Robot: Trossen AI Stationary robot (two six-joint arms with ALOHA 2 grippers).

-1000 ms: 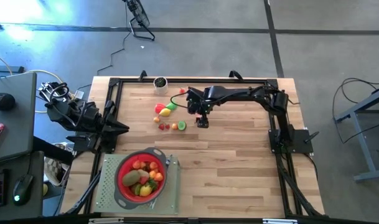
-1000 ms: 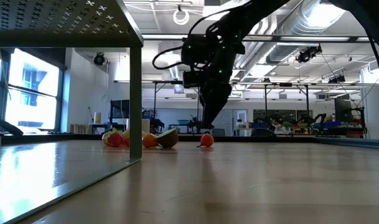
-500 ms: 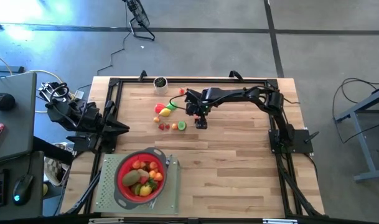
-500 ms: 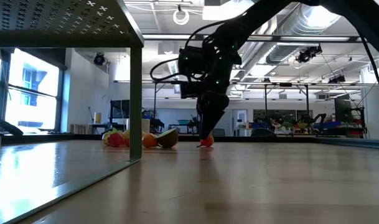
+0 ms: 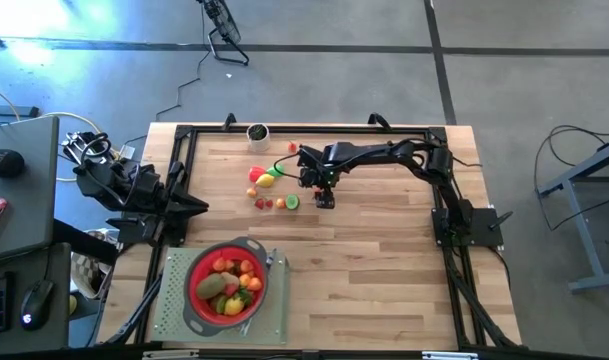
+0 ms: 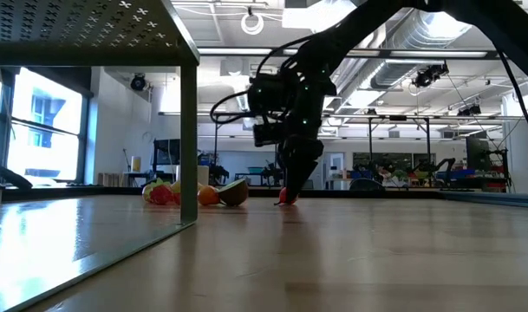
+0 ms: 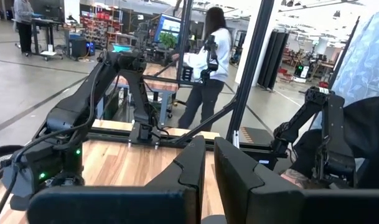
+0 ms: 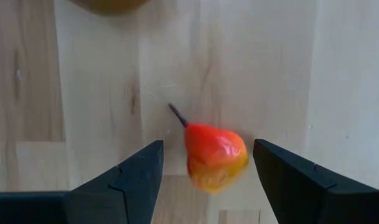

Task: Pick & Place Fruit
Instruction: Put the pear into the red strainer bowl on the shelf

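Observation:
A small red-and-orange toy fruit with a dark stem lies on the wooden table, and shows in the low view as the fruit. My right gripper points down over it, open, one finger on each side and apart from it; in the high view my right gripper hides the fruit. More toy fruits lie to its left, one cluster and a short row. My left gripper waits shut and level at the table's left edge.
A red strainer full of fruits sits on a grey-green metal stand at the near left. A small cup and a lone red fruit are near the far edge. A person stands beyond the table.
My right gripper has sunk toward the table, coming down around the red-and-orange fruit, which has stayed where it lay.

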